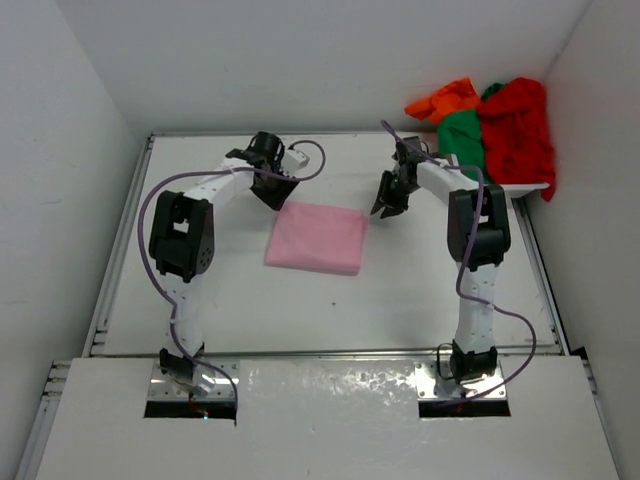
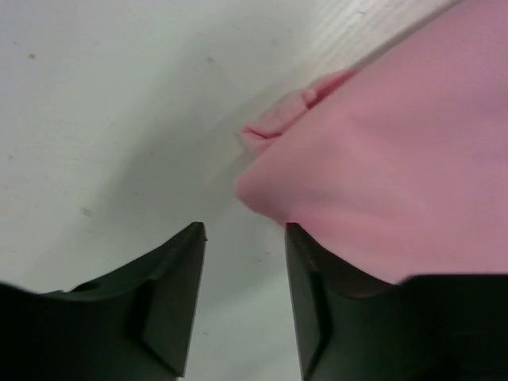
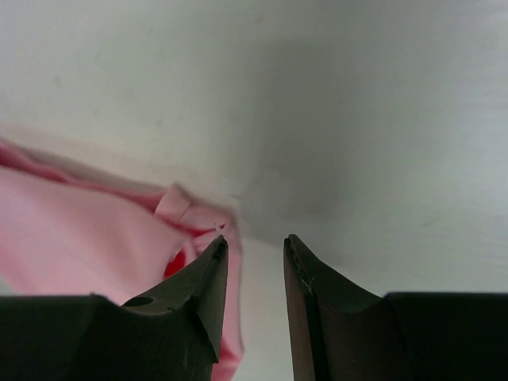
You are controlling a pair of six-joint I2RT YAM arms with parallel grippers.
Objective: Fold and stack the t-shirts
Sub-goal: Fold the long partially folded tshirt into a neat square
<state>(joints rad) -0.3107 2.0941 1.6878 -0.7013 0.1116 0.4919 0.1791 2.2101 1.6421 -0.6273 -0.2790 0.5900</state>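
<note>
Pink t-shirt [image 1: 318, 238] lies folded square on the table [image 1: 220, 300]. The left gripper [image 2: 242, 230] and right gripper [image 3: 254, 242] sit at its far corners, jaws narrowly parted and empty, likely releasing the fold. The other t-shirts [image 1: 505, 125] wait heaped far right

The white counter [image 1: 180, 300] carries one pink t-shirt [image 1: 318, 238], folded into a rough square and lying flat between the left gripper [image 1: 272, 192] and the right gripper [image 1: 388, 205]. One far corner of it lies just beside the left gripper's tips, the other just beside the right gripper's, where the layered edges show. Beyond the right gripper and to its right, a red t-shirt [image 1: 518, 125], a green t-shirt [image 1: 462, 135] and an orange t-shirt [image 1: 445, 100] are heaped over a white basket [image 1: 525, 186]. Whether the basket stands on the counter cannot be told.
</note>
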